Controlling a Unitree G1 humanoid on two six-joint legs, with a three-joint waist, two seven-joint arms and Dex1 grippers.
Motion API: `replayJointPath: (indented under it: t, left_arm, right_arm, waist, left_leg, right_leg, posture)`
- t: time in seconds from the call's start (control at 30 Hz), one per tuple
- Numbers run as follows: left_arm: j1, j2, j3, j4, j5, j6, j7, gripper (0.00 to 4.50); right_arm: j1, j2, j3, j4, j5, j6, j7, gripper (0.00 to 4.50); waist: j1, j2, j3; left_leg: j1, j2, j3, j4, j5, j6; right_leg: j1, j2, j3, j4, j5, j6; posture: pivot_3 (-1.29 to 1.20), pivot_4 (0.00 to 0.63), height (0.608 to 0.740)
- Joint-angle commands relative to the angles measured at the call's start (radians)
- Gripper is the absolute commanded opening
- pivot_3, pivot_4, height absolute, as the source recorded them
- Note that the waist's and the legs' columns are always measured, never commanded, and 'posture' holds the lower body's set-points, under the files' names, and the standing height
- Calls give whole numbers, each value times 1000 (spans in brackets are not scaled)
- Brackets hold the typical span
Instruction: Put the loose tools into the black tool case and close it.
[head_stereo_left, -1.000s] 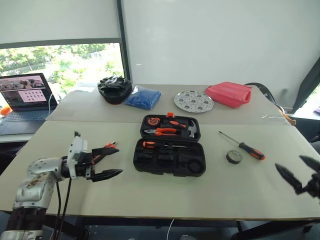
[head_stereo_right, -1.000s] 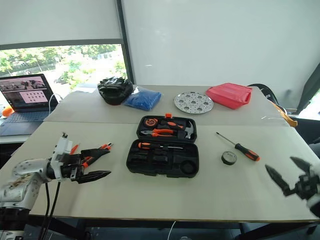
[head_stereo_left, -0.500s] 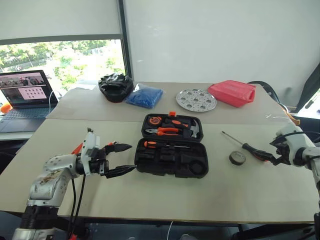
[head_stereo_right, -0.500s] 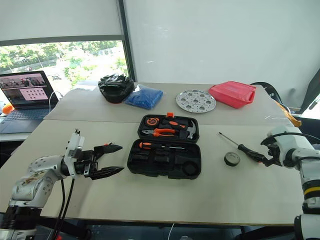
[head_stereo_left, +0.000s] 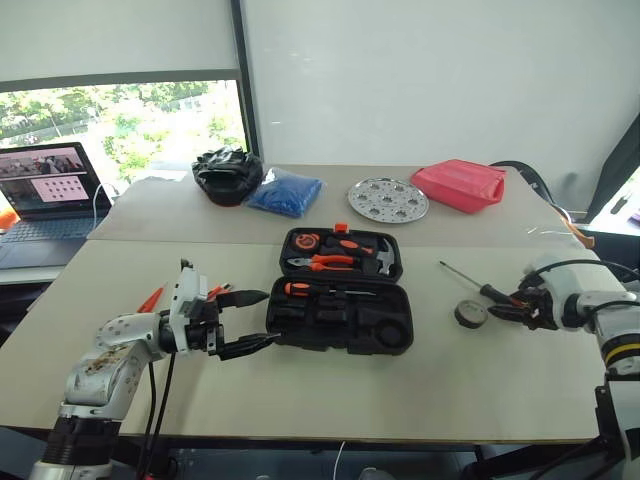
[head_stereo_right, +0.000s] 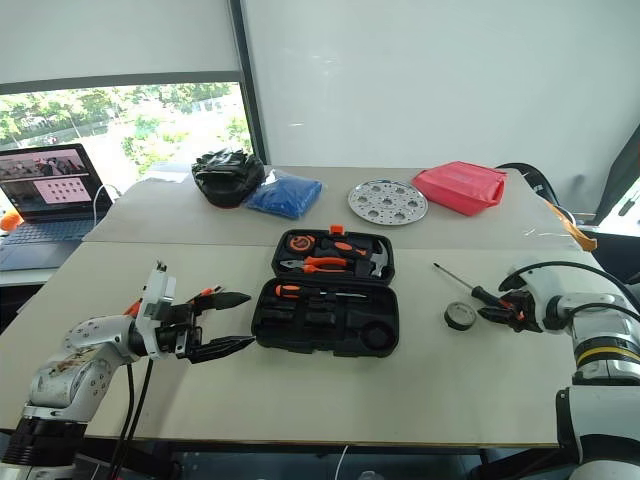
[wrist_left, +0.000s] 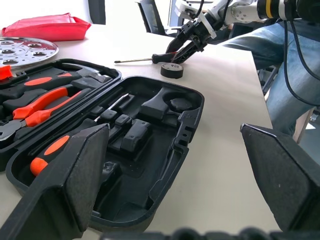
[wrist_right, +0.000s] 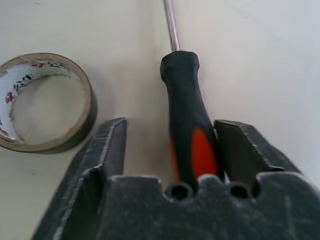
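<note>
The right end effector (wrist_right: 172, 150) straddled the slim orange-and-black-handled screwdriver (wrist_right: 187, 125), half-closed with a gap remaining; centring before squeezing seemed wise, clear of the black tape roll (wrist_right: 42, 102).

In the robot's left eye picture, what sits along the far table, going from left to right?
Laptop → black lumpy heap → blue bag → round metal plate with holes → red pouch.
</note>
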Motion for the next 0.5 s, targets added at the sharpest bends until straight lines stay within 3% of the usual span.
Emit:
replayJointPath:
  t: [0.03, 0.1, 0.2, 0.3, 0.37, 0.5]
  left_arm:
    - [15, 13, 20, -40, -20, 3, 7, 4500]
    - [20, 15, 22, -37, -19, -2, 7, 4500]
    - [28, 17, 29, -33, -20, -10, 7, 4500]
    - [44, 20, 42, -22, -18, -25, 3, 4500]
    - [52, 20, 45, -16, -16, -33, 3, 4500]
    - [72, 17, 52, 5, -3, -49, 8, 4500]
  right_arm:
    - [-25, 0, -13, -3, -5, -32, 15, 1520]
    - [-25, -6, -28, -14, 5, -64, 22, 1023]
    - [-28, -39, -66, -77, 44, -141, 69, 1010]
    - [-14, -61, -105, -247, 122, -170, 205, 1010]
    - [11, -56, -103, -366, 157, -121, 271, 1010]
    - [71, 7, -10, -788, 230, 130, 341, 1010]
  waist:
    - [-1, 0, 0]
    - [-1, 0, 0]
    - [-1, 0, 0]
    - [-2, 6, 4]
    - [-2, 7, 4]
    - [-4, 7, 4]
  left_leg:
    - [0, 0, 0, 0, 0, 0]
    - [0, 0, 0, 0, 0, 0]
    - [0, 0, 0, 0, 0, 0]
    - [0, 0, 0, 0, 0, 0]
    - [0, 0, 1, -1, 0, 0]
    - [1, 2, 0, -1, 0, 0]
  right_leg:
    - [0, 0, 0, 0, 0, 0]
    - [0, 0, 0, 0, 0, 0]
    - [0, 0, 0, 0, 0, 0]
    - [0, 0, 1, 0, 0, 0]
    - [-1, 0, 1, 1, 0, 0]
    - [0, 1, 0, 1, 0, 0]
  posture:
    - [0, 150, 740]
    - [0, 150, 740]
    - [0, 150, 740]
    - [0, 150, 740]
    - [0, 150, 740]
    - [0, 150, 740]
